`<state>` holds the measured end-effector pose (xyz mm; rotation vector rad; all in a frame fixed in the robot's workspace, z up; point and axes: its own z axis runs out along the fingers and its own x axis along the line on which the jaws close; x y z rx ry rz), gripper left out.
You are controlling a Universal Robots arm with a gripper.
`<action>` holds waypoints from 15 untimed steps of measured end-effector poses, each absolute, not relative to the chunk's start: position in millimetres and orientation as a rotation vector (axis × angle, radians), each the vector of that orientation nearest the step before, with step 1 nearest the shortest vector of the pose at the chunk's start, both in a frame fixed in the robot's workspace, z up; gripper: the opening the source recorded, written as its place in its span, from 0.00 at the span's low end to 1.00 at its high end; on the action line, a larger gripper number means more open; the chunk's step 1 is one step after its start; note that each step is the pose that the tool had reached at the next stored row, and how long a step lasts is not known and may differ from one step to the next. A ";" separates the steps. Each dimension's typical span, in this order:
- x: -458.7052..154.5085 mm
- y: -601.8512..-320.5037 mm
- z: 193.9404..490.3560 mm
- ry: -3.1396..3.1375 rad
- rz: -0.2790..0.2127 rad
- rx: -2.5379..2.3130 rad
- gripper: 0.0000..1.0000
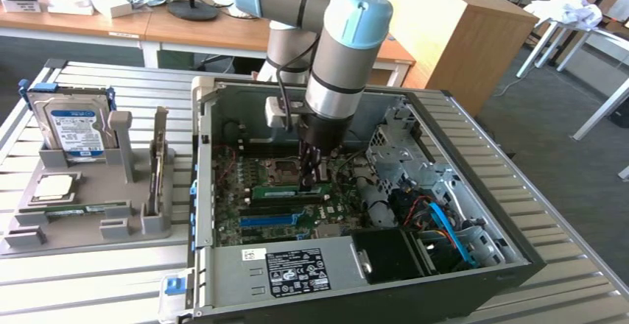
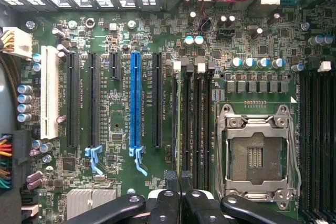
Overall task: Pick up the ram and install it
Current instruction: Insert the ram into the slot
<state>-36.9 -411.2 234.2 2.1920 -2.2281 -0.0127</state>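
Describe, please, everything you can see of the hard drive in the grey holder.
The hard drive is a flat silver box with a blue and white label and blue pieces at its upper corners. It stands upright in the grey holder, at the exterior view's left of the open computer case. Just the holder touches it.

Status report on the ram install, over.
Gripper shut on the ram, low over the motherboard. Ram above the memory slots beside the empty processor socket. Nothing in the way.
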 end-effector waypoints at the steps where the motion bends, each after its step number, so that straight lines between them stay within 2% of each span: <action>1: -37.0 -411.3 234.0 -2.228 -0.013 2.192 0.12; 15: -37.2 -411.2 232.6 -2.228 -0.012 2.192 0.12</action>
